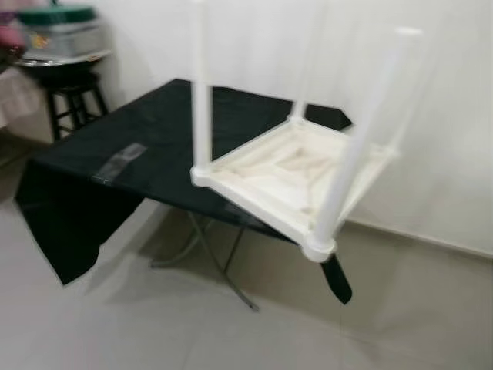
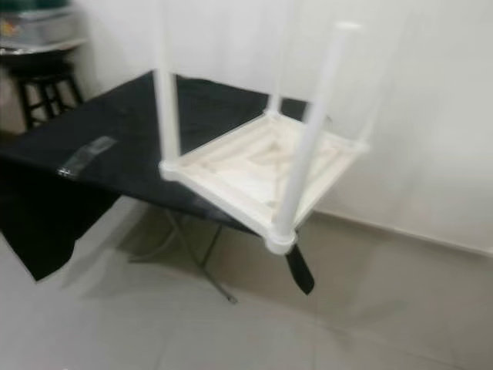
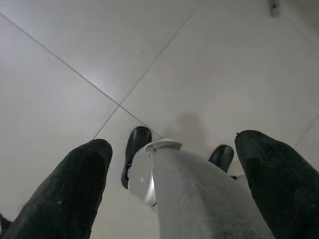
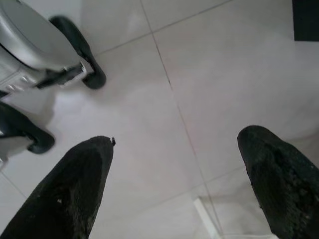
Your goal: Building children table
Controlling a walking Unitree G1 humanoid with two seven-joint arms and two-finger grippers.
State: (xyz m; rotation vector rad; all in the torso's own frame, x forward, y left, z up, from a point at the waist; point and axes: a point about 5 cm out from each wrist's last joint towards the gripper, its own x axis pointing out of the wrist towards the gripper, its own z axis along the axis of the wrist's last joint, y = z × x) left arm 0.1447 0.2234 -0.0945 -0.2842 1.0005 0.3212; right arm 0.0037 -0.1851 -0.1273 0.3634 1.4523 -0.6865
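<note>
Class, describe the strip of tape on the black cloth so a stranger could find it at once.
Start at the black-draped folding table by the white wall. The upside-down white children's table sits on its right end; the grey tape lies flat on the left part, the cloth's one shiny patch.

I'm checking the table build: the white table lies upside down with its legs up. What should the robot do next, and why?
Probably step closer and raise both arms. The white table rests legs-up on the black-covered table, its corner past the edge, while the left hand and right hand hang open over the floor tiles.
</note>
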